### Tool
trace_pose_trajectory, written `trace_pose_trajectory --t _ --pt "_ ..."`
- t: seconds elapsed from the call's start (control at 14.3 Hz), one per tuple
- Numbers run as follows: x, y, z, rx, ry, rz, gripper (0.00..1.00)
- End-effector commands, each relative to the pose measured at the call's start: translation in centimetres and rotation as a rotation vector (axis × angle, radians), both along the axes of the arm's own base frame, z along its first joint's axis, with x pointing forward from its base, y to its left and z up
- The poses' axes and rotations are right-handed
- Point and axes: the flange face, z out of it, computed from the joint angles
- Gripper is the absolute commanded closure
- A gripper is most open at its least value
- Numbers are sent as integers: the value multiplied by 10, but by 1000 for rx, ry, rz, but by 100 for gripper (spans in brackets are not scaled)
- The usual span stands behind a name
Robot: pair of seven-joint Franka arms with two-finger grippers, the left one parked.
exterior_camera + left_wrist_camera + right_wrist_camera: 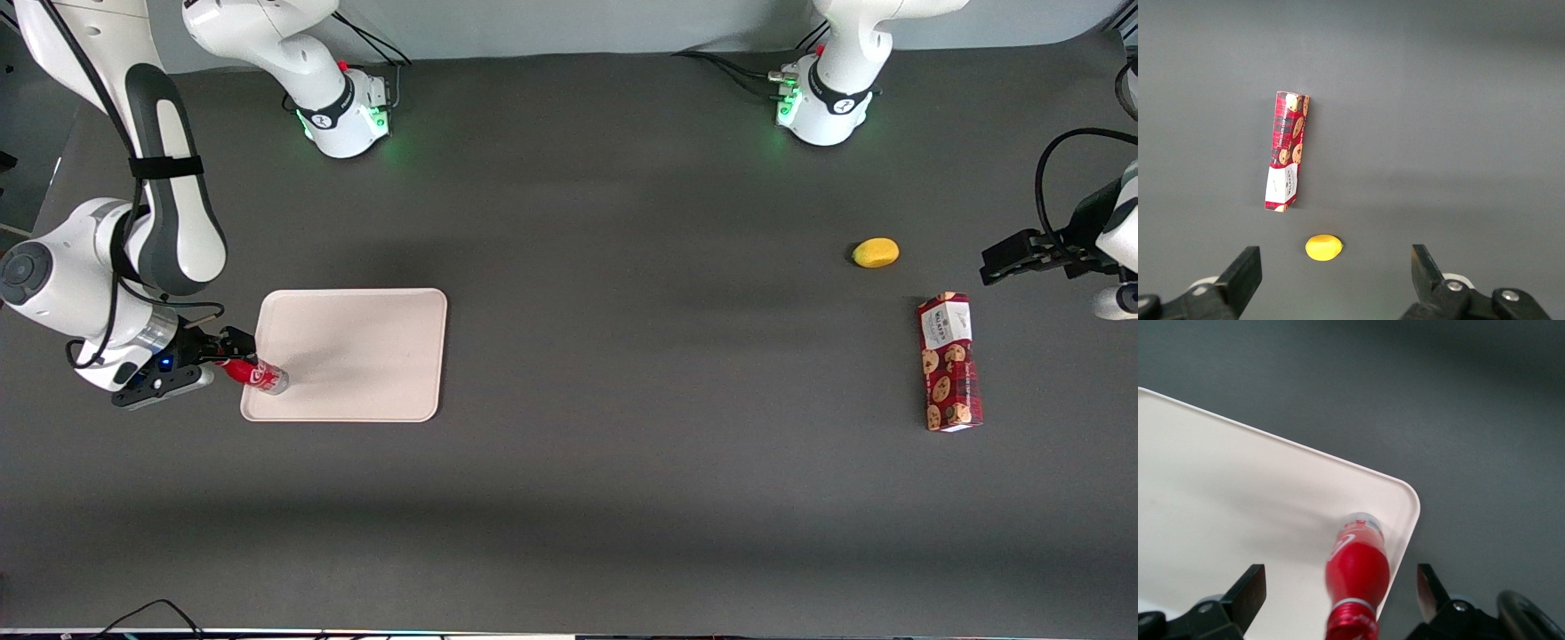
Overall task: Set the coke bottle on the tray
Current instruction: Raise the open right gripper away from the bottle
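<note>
The coke bottle is small and red, with a red cap, white script and a clear base. Its base rests on the pale beige tray, just inside the tray's corner nearest the working arm and the front camera. The right gripper is open around the bottle's neck, with a black finger on each side and a gap between each finger and the bottle. The right wrist view shows the bottle between the spread fingers of the gripper, its base close to the tray's rounded rim.
A yellow lemon-like fruit and a red cookie box lie toward the parked arm's end of the table, the box nearer the front camera. Both also show in the left wrist view: the fruit and the box. Dark grey tabletop surrounds the tray.
</note>
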Motion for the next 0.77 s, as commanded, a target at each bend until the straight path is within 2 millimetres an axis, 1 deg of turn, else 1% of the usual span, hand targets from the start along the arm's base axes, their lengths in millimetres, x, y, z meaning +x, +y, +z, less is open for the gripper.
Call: trace_pose_trajectory --t 0.0,0.07,0.14,0.21,0.35,0.42,0.49,0.56,0.63,0.7 --pt "27 17 70 5 51 -11 0" --pt "28 23 99 -12 83 -74 0" --pt "26 32 132 -4 98 -130 0" --pt "20 42 159 16 125 -167 0" --pt "-6 67 217 75 144 -243 0" --pt "-21 76 242 98 132 -280 0" --pt "-37 95 262 80 125 -278 0" --pt "-49 113 280 24 92 -277 0" --pt "-58 128 293 -17 59 -274 0" --pt "-61 125 298 -26 50 -279 0"
